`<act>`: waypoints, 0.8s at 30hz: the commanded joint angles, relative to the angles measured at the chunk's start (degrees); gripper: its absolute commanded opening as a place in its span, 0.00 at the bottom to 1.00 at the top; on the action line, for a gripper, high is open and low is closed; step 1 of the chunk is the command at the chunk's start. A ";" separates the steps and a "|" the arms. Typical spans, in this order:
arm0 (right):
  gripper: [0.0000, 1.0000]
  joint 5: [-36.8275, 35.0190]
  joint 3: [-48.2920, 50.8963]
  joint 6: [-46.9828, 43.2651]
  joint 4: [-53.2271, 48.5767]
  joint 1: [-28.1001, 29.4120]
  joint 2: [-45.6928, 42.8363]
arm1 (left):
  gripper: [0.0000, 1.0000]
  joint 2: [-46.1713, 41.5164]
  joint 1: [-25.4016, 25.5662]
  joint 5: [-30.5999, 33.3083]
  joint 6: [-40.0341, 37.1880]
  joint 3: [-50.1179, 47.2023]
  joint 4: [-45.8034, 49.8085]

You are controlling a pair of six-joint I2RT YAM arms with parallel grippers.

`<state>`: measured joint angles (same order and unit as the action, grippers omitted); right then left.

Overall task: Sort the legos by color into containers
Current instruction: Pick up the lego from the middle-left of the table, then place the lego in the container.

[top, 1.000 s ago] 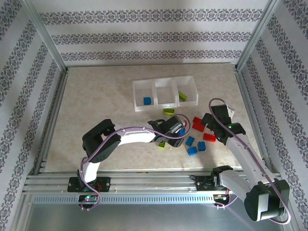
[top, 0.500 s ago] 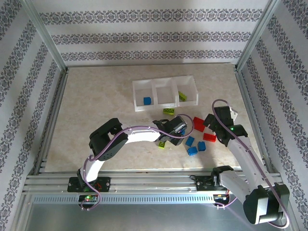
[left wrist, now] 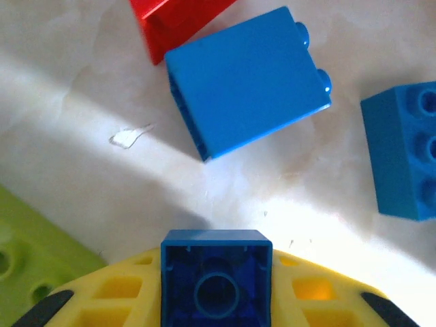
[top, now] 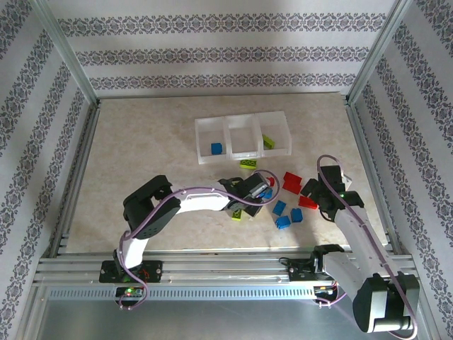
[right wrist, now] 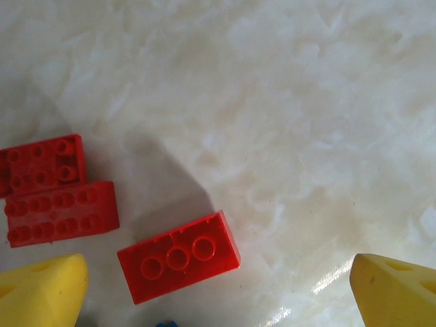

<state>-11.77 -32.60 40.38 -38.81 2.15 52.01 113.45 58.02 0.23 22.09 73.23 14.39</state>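
Loose bricks (top: 283, 222) crowd the marble table (top: 141, 142) just in front of the white tray (top: 243, 161) (a lime brick (top: 248, 163) sits just beside its near wall). The table's left half is bare and open. One red brick (right wrist: 178, 257) lies between the spread fingers of the right gripper (right wrist: 216, 276), bare marble to its right.

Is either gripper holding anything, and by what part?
The left gripper pinches a blue brick by opposite sides, underside toward its camera. The right gripper is open, empty.
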 commanded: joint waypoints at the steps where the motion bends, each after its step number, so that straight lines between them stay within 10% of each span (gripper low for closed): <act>1: 0.98 3.17 1.00 0.07 -0.22 -0.74 -0.25 | 0.14 -5.13 0.26 1.00 1.63 -2.01 0.11; 12: 0.98 8.02 1.85 -2.75 1.54 -0.97 1.49 | 0.13 -14.93 -5.20 7.44 1.32 -5.32 1.51; 24: 0.98 8.88 0.39 -3.81 1.98 -1.25 6.31 | 0.13 -14.50 -22.13 6.69 0.62 -1.54 2.48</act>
<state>-3.51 -31.22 37.32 -37.23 1.58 57.71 97.91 38.46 6.50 22.96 68.36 15.16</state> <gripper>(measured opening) 0.984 0.312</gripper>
